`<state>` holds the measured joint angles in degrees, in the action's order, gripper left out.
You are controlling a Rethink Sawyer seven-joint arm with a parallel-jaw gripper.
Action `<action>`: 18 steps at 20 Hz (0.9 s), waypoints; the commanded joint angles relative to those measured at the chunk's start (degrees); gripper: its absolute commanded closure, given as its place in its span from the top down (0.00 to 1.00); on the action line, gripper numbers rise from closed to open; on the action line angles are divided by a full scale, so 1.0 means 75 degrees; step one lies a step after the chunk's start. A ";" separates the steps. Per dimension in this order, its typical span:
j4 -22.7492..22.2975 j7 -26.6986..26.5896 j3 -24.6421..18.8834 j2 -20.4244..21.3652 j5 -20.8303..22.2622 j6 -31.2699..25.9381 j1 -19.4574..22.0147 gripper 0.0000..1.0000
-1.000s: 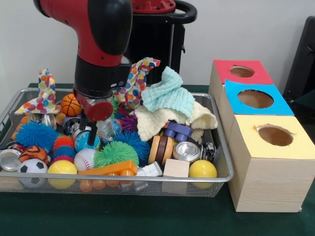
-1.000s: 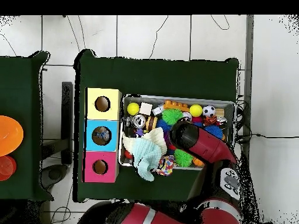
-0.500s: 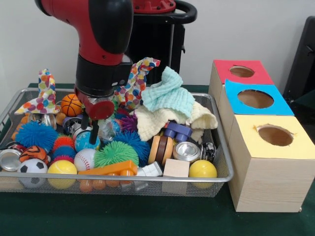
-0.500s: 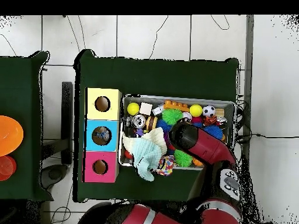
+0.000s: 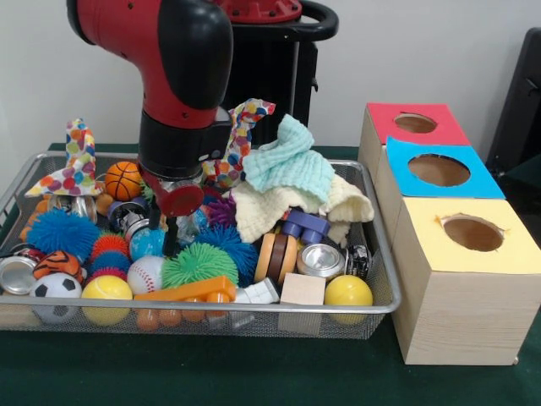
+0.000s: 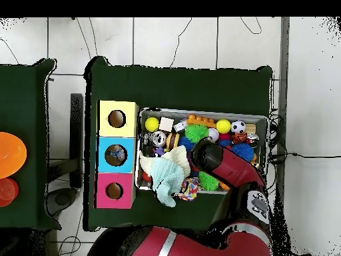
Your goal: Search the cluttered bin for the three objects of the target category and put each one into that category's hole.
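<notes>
The wire mesh bin (image 5: 211, 306) is packed with toys; it also shows in the overhead view (image 6: 203, 113). A silver can (image 5: 319, 260) lies at the front right, next to a wooden cube (image 5: 303, 290). Another can (image 5: 17, 273) lies at the far left, and a third (image 5: 80, 205) sits at the back left under a dotted cloth. My gripper (image 5: 166, 241) is lowered into the toys left of centre, between a blue ball (image 5: 145, 244) and a blue spiky ball (image 5: 228, 243). The arm hides it in the overhead view.
Three wooden boxes with holes stand right of the bin: red-topped (image 5: 414, 123), blue-topped (image 5: 438, 169), yellow-topped (image 5: 472, 233). Green and cream cloths (image 5: 292, 173) are heaped at the bin's back right. Balls, spiky balls and an orange toy (image 5: 190, 290) fill the front.
In the front view the arm and gripper have shifted a little to the right, staying low among the toys. Nothing else has moved.
</notes>
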<state>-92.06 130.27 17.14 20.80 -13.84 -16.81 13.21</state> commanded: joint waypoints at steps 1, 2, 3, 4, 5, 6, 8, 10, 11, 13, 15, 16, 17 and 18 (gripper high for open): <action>-0.0016 0.1341 -0.0683 -0.0259 -0.0449 -0.0303 -0.0152 1.00; -0.0087 0.1334 -0.0668 -0.0172 -0.0453 -0.0388 -0.0169 1.00; -0.0168 0.1305 -0.0643 -0.0034 -0.0449 -0.0559 -0.0195 1.00; -0.0222 0.1287 -0.0638 0.0039 -0.0451 -0.0627 -0.0200 1.00; -0.0292 0.1255 -0.0642 0.0140 -0.0443 -0.0750 -0.0206 1.00; -0.0336 0.1250 -0.0630 0.0202 -0.0446 -0.0820 -0.0221 1.00; -0.0461 0.1228 -0.0649 0.0372 -0.0453 -0.0992 -0.0233 1.00; -0.0582 0.1256 -0.0711 0.0511 -0.0499 -0.1110 -0.0263 1.00; -0.0635 0.1317 -0.0719 0.0573 -0.0539 -0.1169 -0.0336 1.00; -0.0647 0.1384 -0.0675 0.0654 -0.0577 -0.1296 -0.0450 1.00; -0.0667 0.1396 -0.0674 0.0699 -0.0599 -0.1329 -0.0513 1.00; -0.0653 0.1402 -0.0669 0.0694 -0.0611 -0.1340 -0.0540 1.00; -0.0651 0.1422 -0.0653 0.0702 -0.0620 -0.1338 -0.0599 1.00; -0.0618 0.1425 -0.0647 0.0669 -0.0630 -0.1329 -0.0626 1.00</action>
<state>-94.27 130.27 17.14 25.21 -15.20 -19.74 10.02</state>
